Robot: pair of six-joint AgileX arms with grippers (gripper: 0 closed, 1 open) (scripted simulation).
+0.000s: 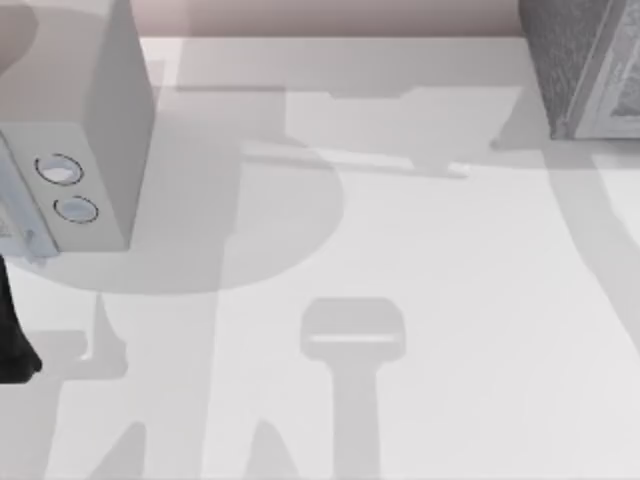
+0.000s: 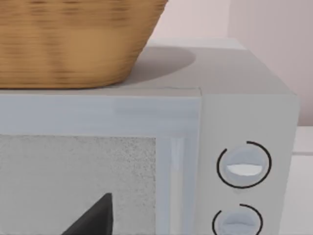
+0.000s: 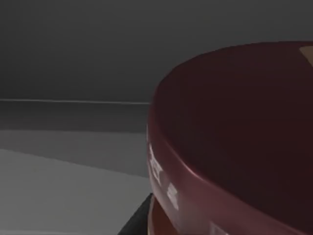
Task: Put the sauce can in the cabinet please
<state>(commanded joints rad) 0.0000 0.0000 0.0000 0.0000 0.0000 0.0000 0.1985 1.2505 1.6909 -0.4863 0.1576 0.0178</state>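
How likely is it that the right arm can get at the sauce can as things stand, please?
Probably yes: the sauce can looms very close before the right wrist camera, in a dim space, with nothing between them. The left arm waits by the white box.

L arm [image 1: 12,330]: matte black, smooth, no visible cables, screws or markings; seen at the top view's left edge as a narrow dark limb widening to a rounded end. L wrist view: a black wedge-shaped finger [image 2: 95,218], flat-sided w/ a sharp tip.
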